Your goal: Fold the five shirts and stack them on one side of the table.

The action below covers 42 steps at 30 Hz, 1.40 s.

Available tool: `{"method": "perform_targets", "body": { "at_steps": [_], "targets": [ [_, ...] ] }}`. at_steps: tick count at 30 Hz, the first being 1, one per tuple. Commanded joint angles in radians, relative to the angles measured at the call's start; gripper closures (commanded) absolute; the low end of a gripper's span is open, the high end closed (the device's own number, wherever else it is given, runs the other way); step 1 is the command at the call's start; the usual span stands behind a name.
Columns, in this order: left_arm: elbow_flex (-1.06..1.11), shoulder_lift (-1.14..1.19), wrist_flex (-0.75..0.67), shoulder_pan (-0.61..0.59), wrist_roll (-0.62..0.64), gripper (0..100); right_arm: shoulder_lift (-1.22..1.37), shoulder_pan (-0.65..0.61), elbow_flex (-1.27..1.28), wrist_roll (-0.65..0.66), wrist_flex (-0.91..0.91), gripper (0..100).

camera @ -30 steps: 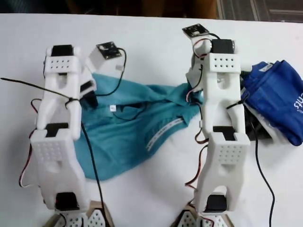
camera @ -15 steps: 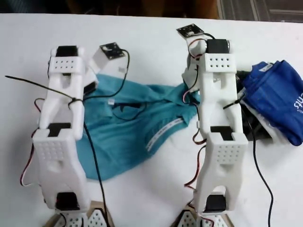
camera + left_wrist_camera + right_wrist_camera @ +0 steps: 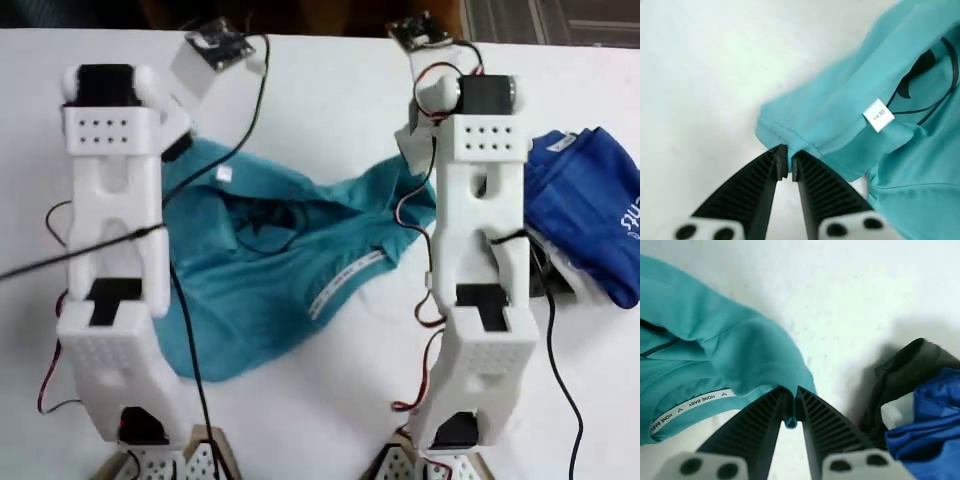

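The teal shirt [image 3: 290, 270] was found spread out, crumpled and unfolded, across the middle of the white table [image 3: 330, 90], and everything else was placed from it. One of its far corners was seen pinched between the closed black fingers of the left gripper [image 3: 789, 159], with a small white tag [image 3: 878, 115] sewn on just beside that pinch. The opposite far corner was clamped between the closed fingers of the right gripper [image 3: 792, 402], near the neckline's white printed strip [image 3: 690, 407]. Between the two pinches the cloth was seen lying in loose folds, and a dark graphic [image 3: 265, 215] was partly shown on it. Beyond the shirt, a broad band of bare table was left up to the far edge, past which a dark floor could be made out. On the shirt's near side, bare table was left between its hem and the arm bases. To the shirt's right, beyond the right arm, a stack was seen topped by a blue shirt [image 3: 590, 215], with a black garment [image 3: 900, 375] and a white layer beneath. A narrow strip of table separated this stack from the teal cloth. The shirt's left edge was overlaid by the left arm, and thin cables were draped across the fabric.
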Motion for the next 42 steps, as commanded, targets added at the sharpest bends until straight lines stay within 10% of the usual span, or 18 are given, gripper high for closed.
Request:
{"method": "perform_targets", "body": {
  "at_steps": [1, 19, 42],
  "targets": [
    [-0.048, -0.143, 0.012, 0.003, 0.025, 98, -0.128, 0.008, -0.038, -0.005, 0.022, 98.1],
    [-0.044, -0.609, 0.009, -0.261, 0.130, 98, -0.773, 0.197, -0.038, -0.008, 0.015, 98.1],
    [-0.039, -1.066, 0.015, -0.261, 0.284, 98, -1.159, 0.282, -0.038, -0.002, -0.013, 98.1]
  ]
}}
